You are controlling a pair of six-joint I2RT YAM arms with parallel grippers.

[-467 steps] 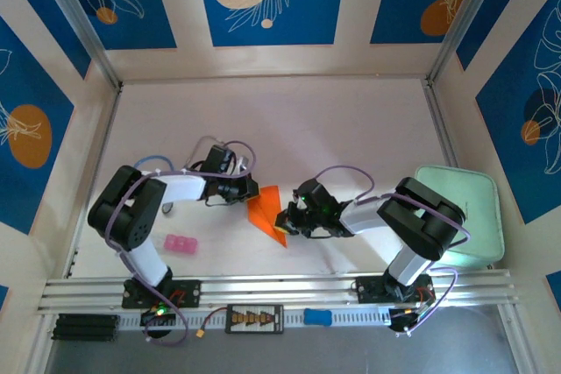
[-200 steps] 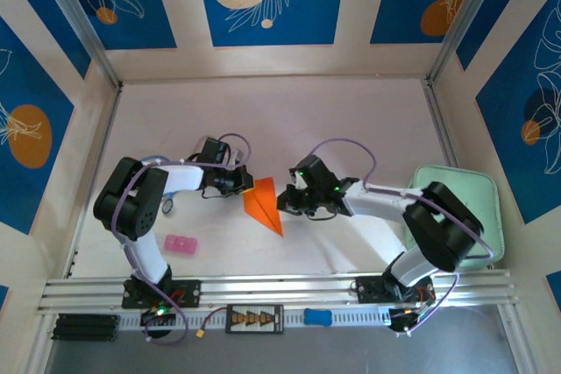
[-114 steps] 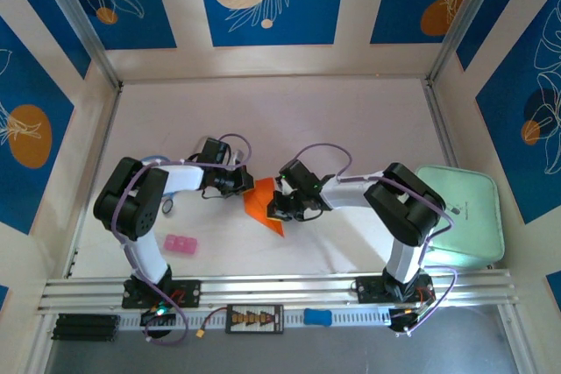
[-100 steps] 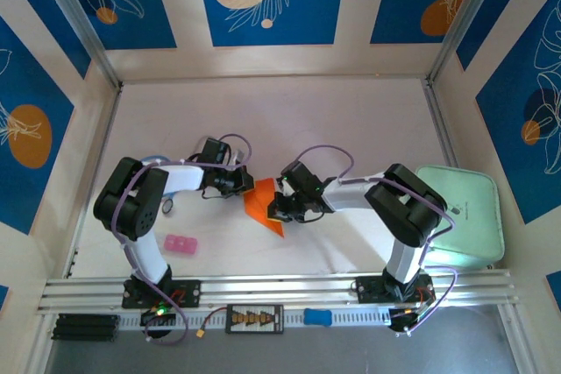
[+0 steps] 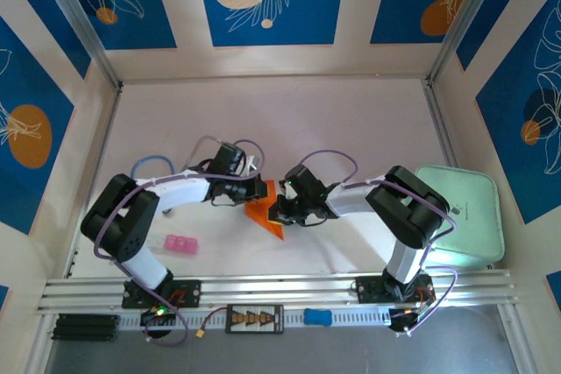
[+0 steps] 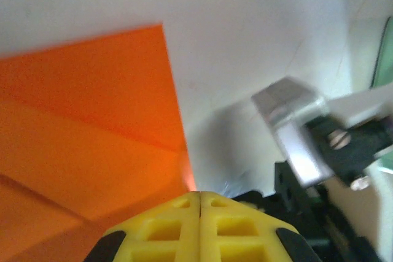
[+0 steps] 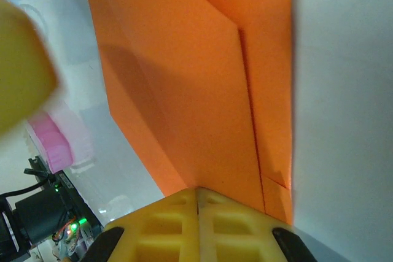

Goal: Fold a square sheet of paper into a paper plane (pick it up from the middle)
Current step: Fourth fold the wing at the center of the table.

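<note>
Left jaws: clenched, the yellow pads seen meeting along one seam in the left wrist view; whether a ply is nipped between them cannot be told.
Right jaws: clenched as well, pads pressed together, their tips set down on orange paper in the right wrist view.
Paper plane (image 5: 266,208): found lying flat on the bench (image 5: 351,120), right between the two pairs of jaws, both of which are brought in close over it from opposite sides.
Plane from the left jaws (image 6: 92,127): a straight edge and a square corner are seen just ahead of the tips, with folded layers running off to one side.
Plane from the right jaws (image 7: 184,78): a long centre crease is seen running away from the tips, with overlapping flaps on either side.
Left arm (image 5: 166,188): stretched low across the bench towards the plane.
Right arm (image 5: 368,199): reached in from the opposite side, its wrist caught blurred just beyond the left jaws (image 6: 307,139).
Pink block (image 5: 180,244): left well apart from the left jaws, back towards that arm's base.
Green tray (image 5: 478,216): well apart from the right jaws, out past that arm's elbow.
</note>
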